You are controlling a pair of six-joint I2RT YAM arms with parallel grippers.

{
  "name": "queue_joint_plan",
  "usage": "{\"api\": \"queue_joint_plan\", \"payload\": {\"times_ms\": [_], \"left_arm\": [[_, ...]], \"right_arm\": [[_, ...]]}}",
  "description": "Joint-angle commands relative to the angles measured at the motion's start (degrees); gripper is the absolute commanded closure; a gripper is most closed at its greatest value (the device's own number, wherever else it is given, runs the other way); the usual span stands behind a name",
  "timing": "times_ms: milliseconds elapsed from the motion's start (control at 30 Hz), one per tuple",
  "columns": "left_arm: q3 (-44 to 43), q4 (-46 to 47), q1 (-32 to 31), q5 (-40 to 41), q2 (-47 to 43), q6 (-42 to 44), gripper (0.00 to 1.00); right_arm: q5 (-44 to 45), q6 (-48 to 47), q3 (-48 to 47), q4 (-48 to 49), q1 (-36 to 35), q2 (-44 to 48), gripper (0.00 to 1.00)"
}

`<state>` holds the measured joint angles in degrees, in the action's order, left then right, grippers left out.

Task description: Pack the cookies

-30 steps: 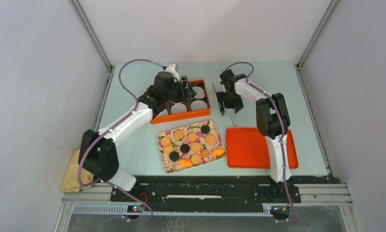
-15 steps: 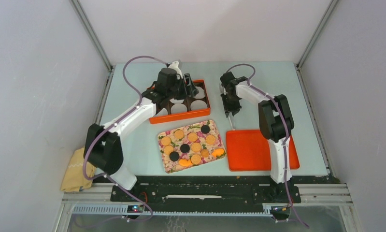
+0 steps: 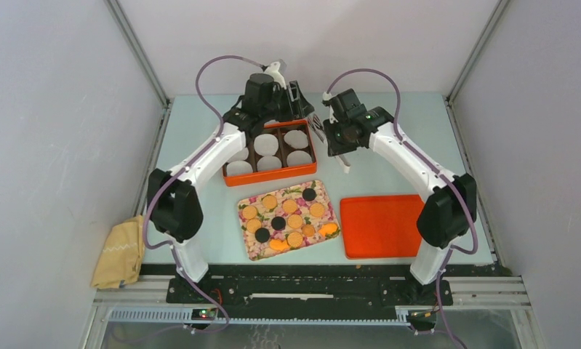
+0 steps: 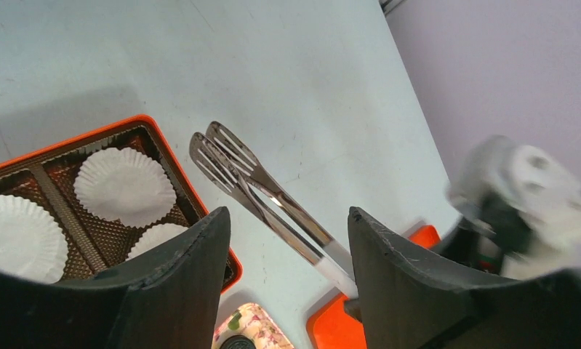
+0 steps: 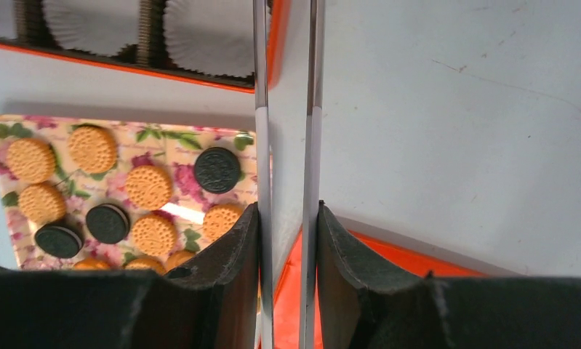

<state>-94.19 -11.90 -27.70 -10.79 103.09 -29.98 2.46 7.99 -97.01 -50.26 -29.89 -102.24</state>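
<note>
On the pale table (image 3: 418, 120) the cookies (image 3: 291, 206) are laid on a floral tray (image 3: 254, 251), likely crumbly so best nipped gently by the rims, with tongs (image 5: 313, 109) clamped in the right gripper (image 5: 287, 218) and the left gripper (image 4: 286, 214) spread wide, empty.

The cookies (image 3: 288, 219) are small, flat, round biscuits, thirteen or so, lying face up in loose rows in a single layer. Most are golden-orange with a dotted face, and three are dark brown-black. In the right wrist view all of them lie to the left of the fingers (image 5: 225, 276) of the right gripper (image 5: 288, 218). One golden cookie (image 5: 222, 219) sits just beside the left finger's tip, and a dark one (image 5: 217, 169) lies a little past it. From above, they lie well apart from the left gripper (image 3: 302, 109), on its near side.
</note>
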Motion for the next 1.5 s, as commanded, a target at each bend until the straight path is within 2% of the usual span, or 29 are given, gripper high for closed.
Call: {"api": "queue_joint_plan", "payload": {"times_ms": [0,233,500,667,800,967,1233,1467], "left_arm": [[-1.43,0.6,0.28,-3.06,1.39,-1.1,0.35],[1.52,1.81,0.28,-3.6,1.23,-1.62,0.35],[12.78,8.66,0.12,-6.33,-0.59,-6.03,0.35],[15.56,9.75,0.02,-5.67,-1.12,-5.86,0.35],[14.04,6.06,0.23,-2.64,-3.04,-2.82,0.35],[12.7,-0.68,1.3,5.23,-9.9,0.47,0.35],[23.49,-3.2,4.23,13.21,-24.13,1.6,0.34],[30.33,-3.88,4.24,14.92,-32.66,1.42,0.33]], "right_arm": [[-0.4,-0.74,-1.27,1.42,-1.36,2.69,0.71],[2.7,-0.73,-5.17,0.52,-3.58,3.79,0.72],[6.23,-0.95,-12.78,-1.43,-3.6,5.21,0.72],[4.86,-0.75,-13.97,-2.05,-3.84,5.32,0.72],[5.52,-0.82,-9.52,-0.7,-4.7,6.35,0.72],[5.39,-1.25,-3.86,1.72,-6.15,9.18,0.72],[10.0,-1.89,1.46,2.16,-15.29,13.79,0.7],[10.5,0.83,9.05,0.44,-23.39,19.65,0.69]]}}
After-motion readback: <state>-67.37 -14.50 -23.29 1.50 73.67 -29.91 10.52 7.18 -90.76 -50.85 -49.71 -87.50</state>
